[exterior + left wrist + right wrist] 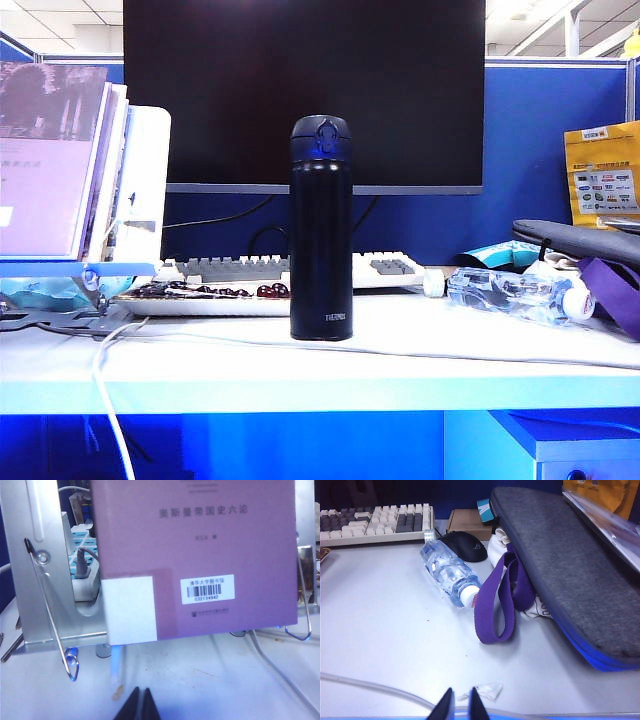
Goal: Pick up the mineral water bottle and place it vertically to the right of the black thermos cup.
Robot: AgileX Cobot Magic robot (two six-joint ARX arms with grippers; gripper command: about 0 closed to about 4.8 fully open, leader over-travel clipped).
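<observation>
The black thermos cup point(321, 228) stands upright on the table point(400, 350), in front of the monitor point(300, 90) and keyboard point(250, 268). Well right of the thermos, the mineral water bottle point(515, 294) lies on its side; left of it stands a book stand point(90, 180).

I see the thermos point(321, 235) as smooth matt black, the water bottle point(446, 571) as clear crinkled plastic with a glossy white cap. The bag point(565, 565) looks like rough grey cloth with a purple woven strap point(496, 605). The book stand point(35, 580) is brushed metal; the bench point(380, 630) is smooth.
</observation>
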